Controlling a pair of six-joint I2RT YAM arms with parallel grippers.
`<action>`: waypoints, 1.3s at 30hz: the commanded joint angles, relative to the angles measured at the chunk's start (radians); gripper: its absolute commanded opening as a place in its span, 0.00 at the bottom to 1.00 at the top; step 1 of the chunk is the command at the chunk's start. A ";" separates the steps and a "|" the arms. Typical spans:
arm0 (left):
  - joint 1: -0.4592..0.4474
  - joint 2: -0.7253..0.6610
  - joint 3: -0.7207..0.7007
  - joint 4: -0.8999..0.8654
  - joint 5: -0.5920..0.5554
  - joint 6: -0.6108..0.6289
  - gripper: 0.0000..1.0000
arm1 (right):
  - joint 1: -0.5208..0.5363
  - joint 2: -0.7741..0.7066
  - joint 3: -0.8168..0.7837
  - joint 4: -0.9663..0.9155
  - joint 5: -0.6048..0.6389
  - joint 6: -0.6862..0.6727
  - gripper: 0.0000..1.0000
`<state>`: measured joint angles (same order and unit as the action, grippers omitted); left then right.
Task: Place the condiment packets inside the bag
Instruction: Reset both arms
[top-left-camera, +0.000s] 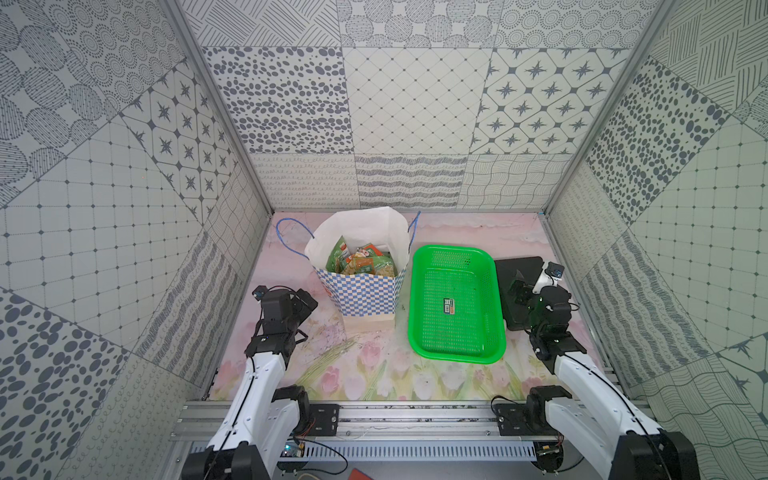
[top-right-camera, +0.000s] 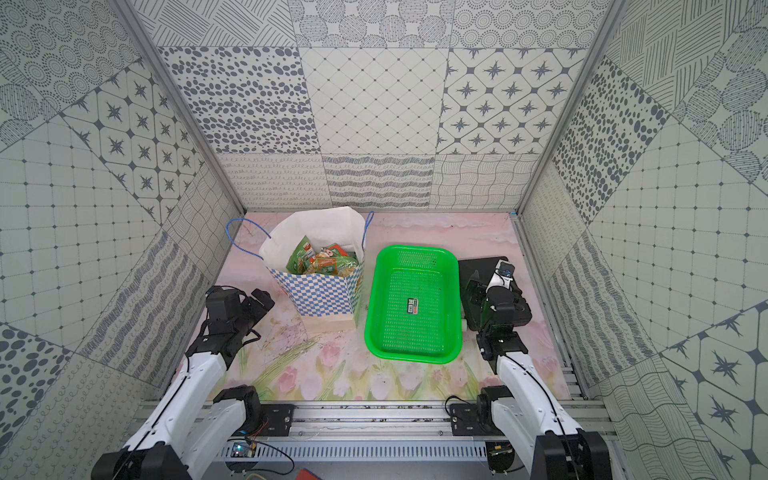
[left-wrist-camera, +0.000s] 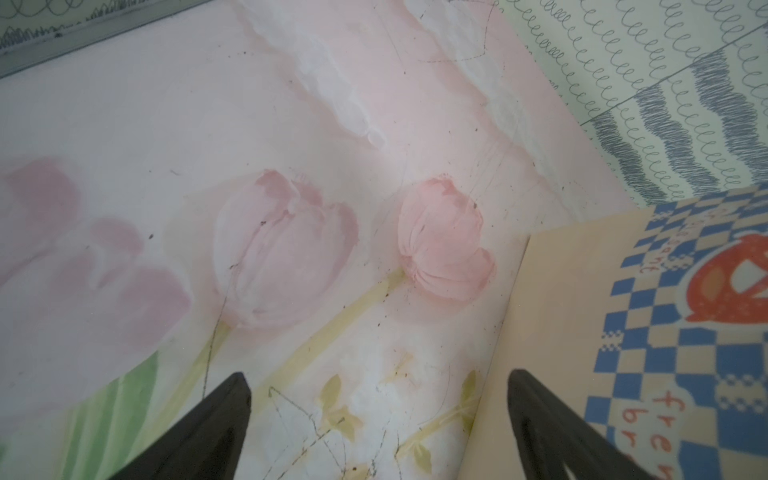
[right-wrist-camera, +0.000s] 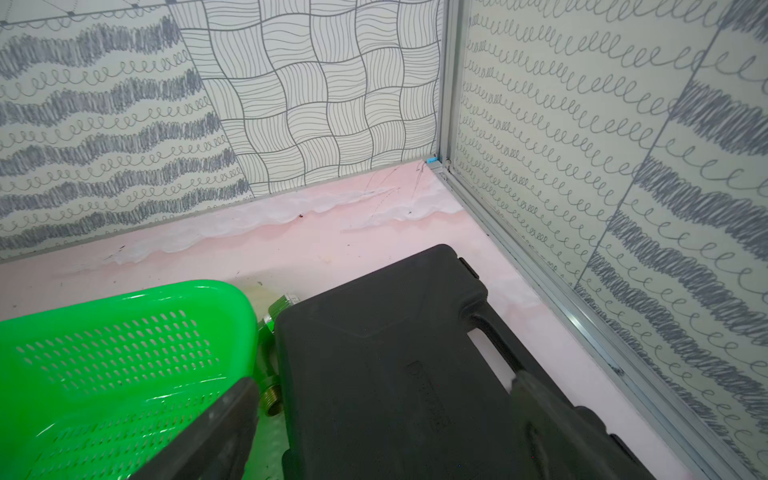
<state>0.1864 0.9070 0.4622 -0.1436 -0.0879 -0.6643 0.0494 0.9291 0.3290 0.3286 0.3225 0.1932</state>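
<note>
condiment packets (top-left-camera: 359, 264) lie in a loose heap inside the bag (top-left-camera: 365, 293) in both top views; glossy green and orange film shows through the open mouth. the bag stands upright on the table mat (top-left-camera: 374, 365), toward the rear and slightly left of centre. inside: plain white paper. outside: blue-and-white checks over a cream base strip. thin blue cord handles (top-left-camera: 286, 232) droop outward on each side. a green perforated plastic basket (top-left-camera: 417, 316) sits just beside the bag, on its right. one small rectangular item (top-left-camera: 448, 306) lies flat on the basket floor, too small to identify. a black moulded case (top-left-camera: 517, 268) lies on the far side of the basket. the left gripper (top-left-camera: 305, 301) hangs low near the bag's left side. the right gripper (top-left-camera: 519, 286) hangs over the case.

left wrist view: the left gripper (left-wrist-camera: 378, 374) has its jaws spread wide with nothing between them. the mat below is printed with pale pink tulips and is scratched. the bag (left-wrist-camera: 665, 332) stands close by; one finger overlaps its cream base strip, and contact cannot be determined.

right wrist view: the right gripper (right-wrist-camera: 384, 378) has its jaws spread wide, holding nothing, above the matte case (right-wrist-camera: 395, 324), which has a handle cut-out. the rounded corner of the basket (right-wrist-camera: 174, 291) is glossy. a threaded metal fitting (right-wrist-camera: 272, 401) lies in the gap between basket and case.
</note>
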 joint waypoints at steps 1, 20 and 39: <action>0.065 0.114 0.091 0.118 0.071 0.096 0.99 | -0.019 0.063 -0.015 0.177 -0.035 0.039 0.97; 0.110 0.526 0.009 0.692 0.295 0.256 1.00 | -0.042 0.423 -0.039 0.516 -0.058 -0.026 0.97; -0.110 0.566 -0.116 1.018 0.216 0.519 1.00 | 0.017 0.621 0.059 0.550 -0.125 -0.136 0.97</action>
<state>0.1200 1.4540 0.3721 0.6701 0.1188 -0.2760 0.0593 1.5509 0.3416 0.9066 0.2020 0.0689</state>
